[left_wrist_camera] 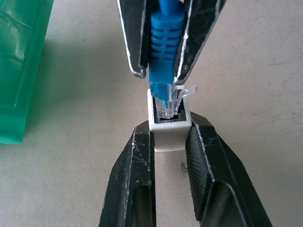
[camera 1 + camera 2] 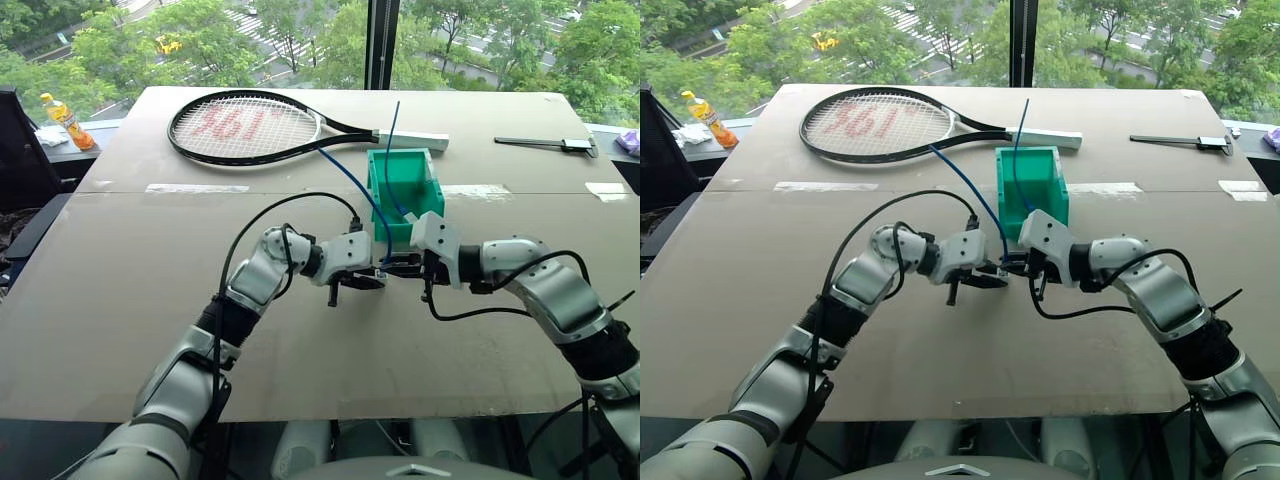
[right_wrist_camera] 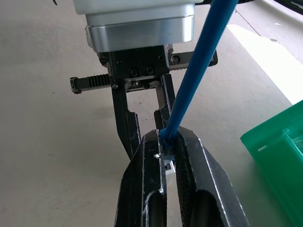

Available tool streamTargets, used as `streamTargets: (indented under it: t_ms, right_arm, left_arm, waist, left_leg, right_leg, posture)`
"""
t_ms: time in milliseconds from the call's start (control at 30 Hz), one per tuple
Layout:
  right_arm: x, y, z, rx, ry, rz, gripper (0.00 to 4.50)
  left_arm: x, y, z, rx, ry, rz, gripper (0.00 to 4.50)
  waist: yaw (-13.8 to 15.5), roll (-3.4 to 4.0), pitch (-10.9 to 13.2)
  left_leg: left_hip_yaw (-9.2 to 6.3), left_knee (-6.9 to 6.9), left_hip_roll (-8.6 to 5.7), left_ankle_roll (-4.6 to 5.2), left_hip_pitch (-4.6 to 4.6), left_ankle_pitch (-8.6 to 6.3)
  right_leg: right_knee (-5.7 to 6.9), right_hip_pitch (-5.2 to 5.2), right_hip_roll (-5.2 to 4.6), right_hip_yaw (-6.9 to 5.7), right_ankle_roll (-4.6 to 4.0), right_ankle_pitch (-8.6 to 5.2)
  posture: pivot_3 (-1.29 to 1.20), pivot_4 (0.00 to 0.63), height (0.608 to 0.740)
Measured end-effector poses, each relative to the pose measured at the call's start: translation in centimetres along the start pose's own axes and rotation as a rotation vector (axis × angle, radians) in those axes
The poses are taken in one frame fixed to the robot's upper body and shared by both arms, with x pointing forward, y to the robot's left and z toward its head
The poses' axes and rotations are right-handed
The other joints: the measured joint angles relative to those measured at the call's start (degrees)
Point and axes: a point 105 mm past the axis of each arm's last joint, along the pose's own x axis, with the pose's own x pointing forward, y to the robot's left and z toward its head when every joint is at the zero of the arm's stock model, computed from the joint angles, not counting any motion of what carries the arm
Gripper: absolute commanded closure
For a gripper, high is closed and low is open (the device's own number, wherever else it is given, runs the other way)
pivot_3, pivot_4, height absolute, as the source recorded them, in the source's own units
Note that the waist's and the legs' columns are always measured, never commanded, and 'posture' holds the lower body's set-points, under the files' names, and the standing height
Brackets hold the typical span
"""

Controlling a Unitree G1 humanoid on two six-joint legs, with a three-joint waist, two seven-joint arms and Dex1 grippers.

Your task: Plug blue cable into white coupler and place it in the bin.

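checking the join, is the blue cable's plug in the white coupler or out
Partly in: the blue cable plug tip sits in the white coupler socket, not fully seated.

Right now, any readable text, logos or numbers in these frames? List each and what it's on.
Red mark on the racket strings: a printed logo, too indistinct to read as letters.
Bottle with a yellow label, far left edge: print too small to read.
The blue cable, the white coupler and the bin: no text visible.
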Motion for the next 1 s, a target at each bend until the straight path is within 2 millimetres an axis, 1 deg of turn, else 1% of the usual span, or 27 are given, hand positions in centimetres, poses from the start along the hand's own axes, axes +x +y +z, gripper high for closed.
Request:
streamTargets:
  t_ms: [133, 367, 400, 633, 800, 900, 1000]
  right_arm:
    - [0.1, -0.1, 0.0, -0.082, 0.030, 0.033, 4.50]
    - [0.0, -0.1, 0.0, -0.154, 0.077, 0.103, 4.50]
    - [0.0, -0.1, -0.3, -0.158, 0.101, 0.125, 4.50]
    - [0.0, -0.4, -0.4, -0.165, 0.142, 0.193, 4.50]
    - [0.6, -0.7, -0.7, -0.158, 0.157, 0.204, 4.50]
    - [1.0, -0.5, -1.1, -0.177, 0.169, 0.213, 4.50]
    - [1.3, -0.3, -1.5, -0.186, 0.155, 0.203, 4.50]
  left_arm:
    - [0.1, 0.0, 0.0, -0.001, 0.006, 0.002, 4.20]
    - [0.1, 0.0, 0.0, 0.000, 0.006, 0.002, 4.20]
    - [0.1, 0.0, 0.1, 0.003, 0.008, 0.002, 4.20]
    - [0.2, 0.0, 0.2, 0.008, 0.007, 0.005, 4.20]
    - [0.2, -0.1, 0.0, 0.000, 0.006, 0.012, 4.20]
    - [0.3, -0.1, -0.1, -0.008, 0.009, 0.016, 4.20]
    - [0.4, -0.2, -0.3, -0.017, 0.014, 0.018, 4.20]
  waist:
    - [0.0, 0.00, 0.0]
    - [0.0, 0.00, -0.1]
    - [0.0, 0.00, -0.1]
    - [0.1, 0.03, -0.1]
    - [0.0, 0.04, -0.3]
    - [-0.1, 0.05, -0.5]
    - [-0.2, -0.01, -0.7]
  left_leg:
    - [0.01, 0.01, 0.00, 0.00, 0.09, 0.00]
    - [0.00, 0.02, 0.00, 0.00, 0.13, 0.00]
    - [0.00, 0.02, 0.00, 0.00, 0.13, 0.00]
    - [-0.01, 0.02, -0.01, 0.00, 0.13, 0.00]
    - [-0.01, 0.01, -0.01, 0.00, 0.18, 0.00]
    - [-0.01, -0.02, -0.01, 0.00, 0.45, 0.00]
    - [0.02, -0.12, 0.01, 0.00, 0.79, -0.01]
  right_leg:
    - [0.00, 0.08, 0.00, 0.00, 0.00, 0.00]
    - [0.00, 0.12, -0.01, 0.00, 0.00, 0.00]
    - [0.00, 0.13, -0.01, -0.01, -0.01, -0.01]
    - [-0.02, 0.14, -0.02, -0.02, -0.01, -0.01]
    - [-0.02, 0.18, -0.02, -0.02, -0.01, -0.01]
    - [-0.03, 0.44, -0.02, -0.02, -0.21, -0.14]
    - [-0.04, 0.74, -0.02, 0.01, -0.19, -0.18]
  posture:
    - [0.00, 0.150, 0.740]
    - [0.00, 0.150, 0.740]
    - [0.00, 0.150, 0.740]
    - [0.00, 0.150, 0.740]
    - [0.00, 0.150, 0.740]
    - [0.00, 0.150, 0.740]
    - [0.00, 0.150, 0.740]
